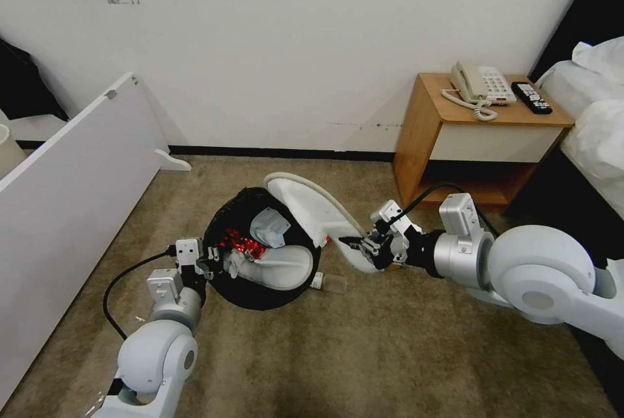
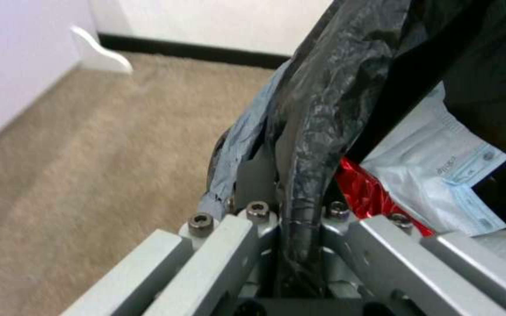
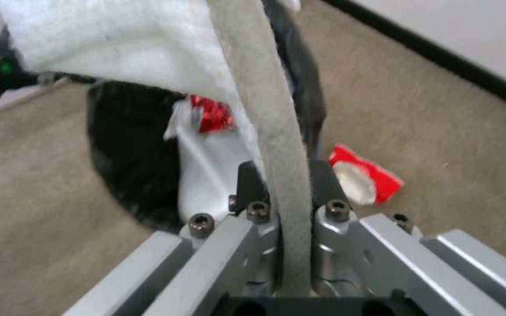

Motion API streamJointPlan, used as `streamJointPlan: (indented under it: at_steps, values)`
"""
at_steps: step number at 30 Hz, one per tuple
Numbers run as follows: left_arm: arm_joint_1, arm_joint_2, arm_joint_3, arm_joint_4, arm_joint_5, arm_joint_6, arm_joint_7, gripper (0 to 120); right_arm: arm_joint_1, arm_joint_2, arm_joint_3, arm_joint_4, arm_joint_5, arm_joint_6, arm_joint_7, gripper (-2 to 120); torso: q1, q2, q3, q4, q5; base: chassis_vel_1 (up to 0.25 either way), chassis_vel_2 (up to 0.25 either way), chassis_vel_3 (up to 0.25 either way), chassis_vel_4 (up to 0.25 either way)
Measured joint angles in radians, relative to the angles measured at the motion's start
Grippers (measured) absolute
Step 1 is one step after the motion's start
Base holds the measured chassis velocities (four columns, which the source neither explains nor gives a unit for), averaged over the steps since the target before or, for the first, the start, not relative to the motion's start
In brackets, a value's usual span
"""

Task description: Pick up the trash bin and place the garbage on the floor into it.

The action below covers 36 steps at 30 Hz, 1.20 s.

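The trash bin [image 1: 250, 298], lined with a crinkled black bag, is held tipped above the carpet floor [image 1: 364, 353] with its mouth turned up toward the head camera. It is the landmark here.

The left gripper [image 1: 218, 261] is clenched on the bin's near-left rim; in the left wrist view the black bag edge [image 2: 309, 145] runs straight down between its closed jaws. The right gripper [image 1: 356, 246] is just to the right of the bin and grasps one white slipper [image 1: 318, 210] by its edge. That slipper stands up on its side, its far end leaning over the bin's right rim. In the right wrist view its grey sole edge [image 3: 265, 109] is pinched between the jaws.

Inside the bin I count one second white slipper [image 1: 283, 268], one red crinkled wrapper [image 1: 242, 244] and one pale blue-white packet [image 1: 272, 228].

On the floor just right of the bin lie one small clear bottle [image 1: 330, 282] and one red-and-white crushed wrapper [image 3: 363, 175].

Well right of the bin stands one wooden nightstand [image 1: 416, 138] with one telephone [image 1: 482, 83] and one remote [image 1: 531, 97].
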Motion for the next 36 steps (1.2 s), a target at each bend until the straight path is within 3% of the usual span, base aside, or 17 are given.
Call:
streamJointPlan:
  at_steps: [2,8,12,16,17,18,27,36]
  values:
    - [0.004,0.001,0.004,0.001,-0.043,0.023,-0.002,1,0.003,0.029,-0.007,-0.029,-0.078,0.031,-0.024,1,0.0,0.0,0.0,0.0002,0.0002,0.0,0.0,0.0,0.0]
    - [0.004,0.005,0.009,0.005,-0.112,0.065,-0.006,1,0.016,0.072,-0.013,-0.053,-0.136,0.091,-0.06,1,0.0,0.0,0.0,0.0001,0.0001,0.0,0.0,0.0,0.0]
    - [-0.018,0.01,0.017,0.024,-0.272,0.129,-0.046,1,0.02,0.094,-0.006,-0.065,-0.209,0.152,-0.123,1,0.0,0.0,0.0,0.0001,0.0,0.0,0.0,0.0,0.0]
    - [-0.03,0.014,0.02,0.031,-0.351,0.152,-0.073,1,0.012,0.096,0.0,-0.063,-0.225,0.181,-0.133,1,0.0,0.0,0.0,-0.0001,0.0,0.0,0.0,0.0,0.0]
    - [-0.044,0.021,0.023,0.033,-0.435,0.176,-0.105,1,-0.006,0.093,0.009,-0.066,-0.26,0.222,-0.151,1,0.0,0.0,0.0,-0.0001,-0.0001,0.0,0.0,0.0,0.0]
    - [-0.049,0.026,0.023,0.033,-0.465,0.184,-0.116,1,-0.018,0.092,0.018,-0.071,-0.279,0.243,-0.161,1,0.0,0.0,0.0,-0.0001,0.0001,0.0,0.0,0.0,0.0]
    - [-0.086,0.05,0.027,0.024,-0.641,0.218,-0.194,1,-0.048,0.103,0.066,-0.071,-0.325,0.301,-0.203,1,0.0,0.0,0.0,0.0,0.0001,0.0,0.0,0.0,0.0]
    - [-0.103,0.049,0.023,0.007,-0.762,0.228,-0.25,1,-0.105,0.114,0.078,-0.064,-0.365,0.335,-0.213,1,0.0,0.0,0.0,0.0,0.0,0.0,0.0,0.0,0.0]
